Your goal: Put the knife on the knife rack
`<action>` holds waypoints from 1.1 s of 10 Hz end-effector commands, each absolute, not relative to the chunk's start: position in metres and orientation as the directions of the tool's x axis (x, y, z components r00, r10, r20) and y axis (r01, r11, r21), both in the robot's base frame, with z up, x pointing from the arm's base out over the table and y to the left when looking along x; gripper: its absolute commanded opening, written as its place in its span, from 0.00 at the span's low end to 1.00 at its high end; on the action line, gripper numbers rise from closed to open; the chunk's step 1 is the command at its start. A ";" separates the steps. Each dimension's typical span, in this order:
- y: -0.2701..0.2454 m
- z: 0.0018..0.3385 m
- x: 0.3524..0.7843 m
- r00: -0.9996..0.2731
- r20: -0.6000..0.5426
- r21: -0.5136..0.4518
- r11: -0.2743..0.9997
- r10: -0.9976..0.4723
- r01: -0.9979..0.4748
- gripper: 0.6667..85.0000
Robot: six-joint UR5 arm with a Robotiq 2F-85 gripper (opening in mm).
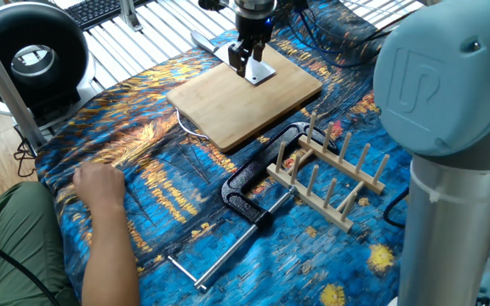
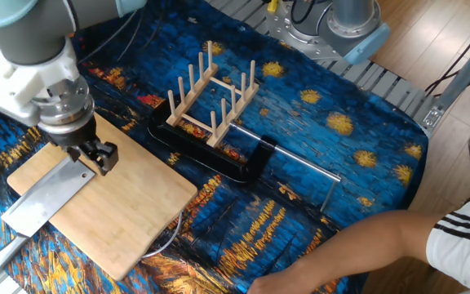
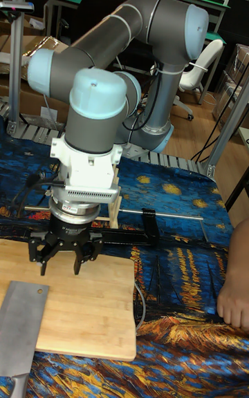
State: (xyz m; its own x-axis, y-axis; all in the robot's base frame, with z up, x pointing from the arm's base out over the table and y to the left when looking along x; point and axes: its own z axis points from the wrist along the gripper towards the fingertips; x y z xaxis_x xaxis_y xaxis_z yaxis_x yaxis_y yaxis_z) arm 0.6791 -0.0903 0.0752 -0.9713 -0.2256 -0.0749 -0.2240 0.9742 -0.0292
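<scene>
In one fixed view, the gripper [image 1: 250, 61] hangs over the knife [image 1: 258, 70] on the cutting board [image 1: 245, 102], jaws spread, holding nothing. The other fixed view shows the knife rack [image 2: 212, 96] well apart. In the tall fixed view, the fingers [image 3: 43, 257] splay wide above the blade.

Bright even light, soft shadows, sharp focus
</scene>
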 end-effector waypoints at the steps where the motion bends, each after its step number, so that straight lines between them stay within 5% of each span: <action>1: -0.088 0.079 0.675 -0.974 -0.079 -0.021 0.977 -0.213 -0.212 0.74; 7: -0.089 0.086 0.695 -0.982 -0.168 -0.028 0.996 -0.092 -0.088 0.76; 11: -0.115 0.089 0.719 -0.956 -0.205 -0.146 0.972 -0.211 -0.184 0.78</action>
